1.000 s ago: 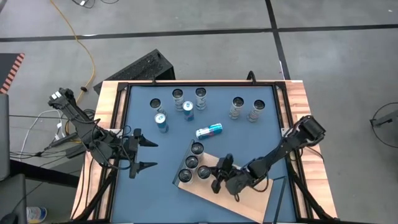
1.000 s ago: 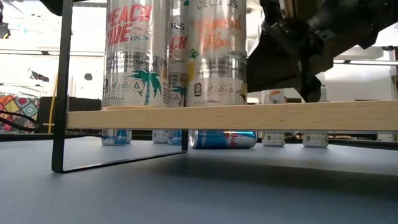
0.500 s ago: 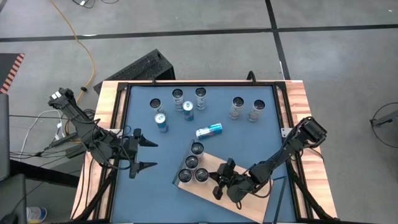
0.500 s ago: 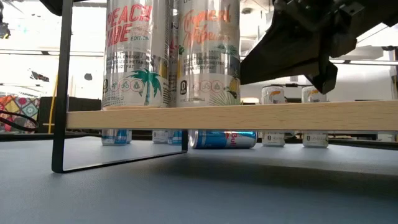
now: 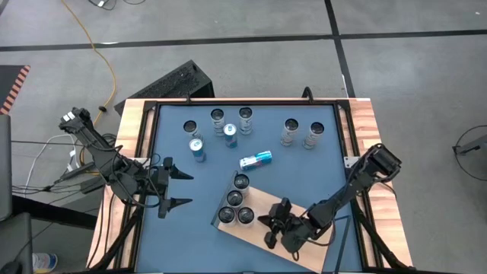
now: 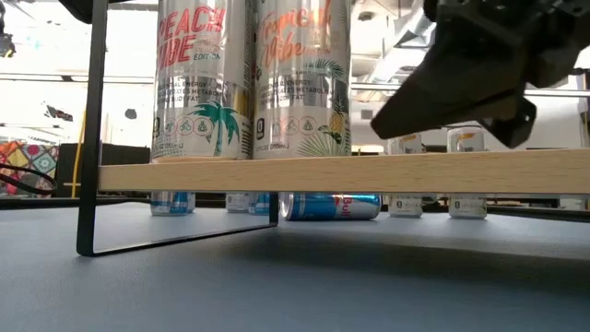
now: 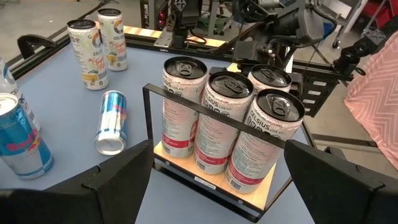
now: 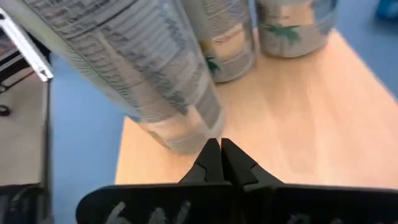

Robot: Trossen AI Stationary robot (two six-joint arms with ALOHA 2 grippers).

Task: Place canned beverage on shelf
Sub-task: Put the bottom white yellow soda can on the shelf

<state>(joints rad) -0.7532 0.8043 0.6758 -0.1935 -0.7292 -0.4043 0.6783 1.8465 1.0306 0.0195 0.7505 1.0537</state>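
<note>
The shelf point(image 5: 259, 202), a light-wood board with a dark edge, lies near the table's front edge. Several tall silver cans point(image 5: 234, 199) stand upright on its left end. Over the board, just right of these cans, is my right gripper point(image 5: 268, 232), shut with nothing between its fingers. Its tips point(image 8: 221, 149) point at the foot of the closest can point(image 8: 180, 106). My left gripper point(image 5: 181, 190) waits open above the table's left side, facing the shelf, with nothing between its fingers. My right gripper's shut fingertips point(image 8: 211, 152) stand right beside the lower wall of the closest can point(image 8: 196, 134), slanting down from the table's right. Whether they touch it, I cannot tell. That can stands upright on the board.
Loose cans stand along the far part of the blue table point(image 5: 304, 183): silver ones point(image 5: 290, 128) and blue ones point(image 5: 198, 149). One blue can point(image 5: 256, 159) lies on its side near the shelf's far corner. A dark metal frame point(image 6: 92, 129) rises at the shelf's left end.
My right gripper, still shut, has drawn back over the board toward the table's near edge. The can closest to it has slid a little along the board toward the other cans and still stands upright.
</note>
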